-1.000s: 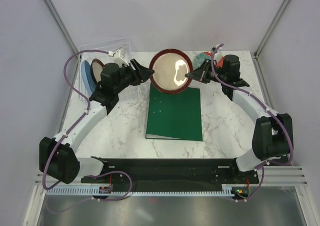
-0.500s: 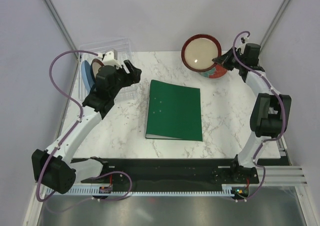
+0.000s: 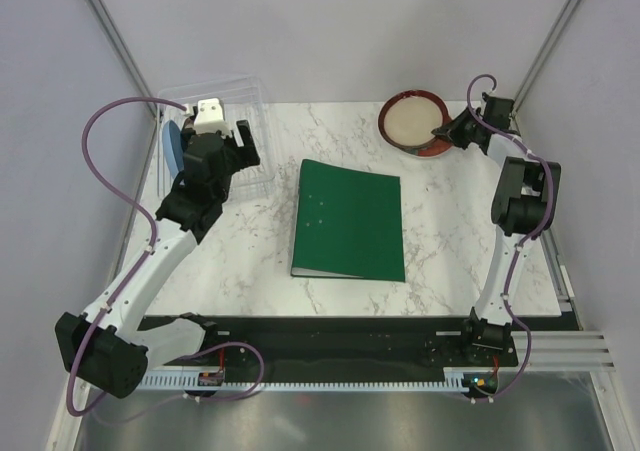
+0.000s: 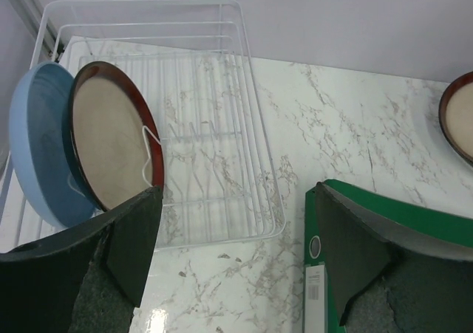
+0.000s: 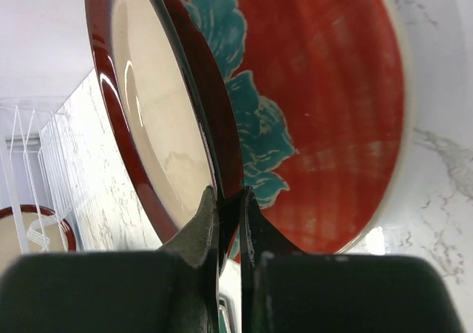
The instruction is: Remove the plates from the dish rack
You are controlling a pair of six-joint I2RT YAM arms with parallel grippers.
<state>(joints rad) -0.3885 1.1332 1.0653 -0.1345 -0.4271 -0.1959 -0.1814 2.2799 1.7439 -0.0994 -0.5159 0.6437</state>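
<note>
The clear dish rack (image 3: 250, 96) (image 4: 222, 134) stands at the back left. Upright in its left end are a light blue plate (image 4: 33, 137) (image 3: 174, 149) and a brown-rimmed plate with a cream centre (image 4: 111, 148). My left gripper (image 3: 222, 143) (image 4: 236, 266) hovers over the rack's near edge, open and empty. At the back right my right gripper (image 3: 447, 131) (image 5: 228, 196) is shut on the rim of a second brown-rimmed plate (image 3: 412, 119) (image 5: 155, 111). That plate is tilted just over the red plate with teal blotches (image 5: 332, 104) (image 3: 432, 150), which lies flat on the table.
A green binder (image 3: 350, 221) (image 4: 399, 215) lies flat in the middle of the marble table (image 3: 450, 231). Grey walls and metal frame posts (image 3: 120, 51) close in the back and sides. The arm bases sit on a black rail (image 3: 330, 336) at the near edge.
My right arm carried the brown-rimmed plate from the table's middle to the back right, down over the red plate. My left gripper opened wider and swung back over the rack.
</note>
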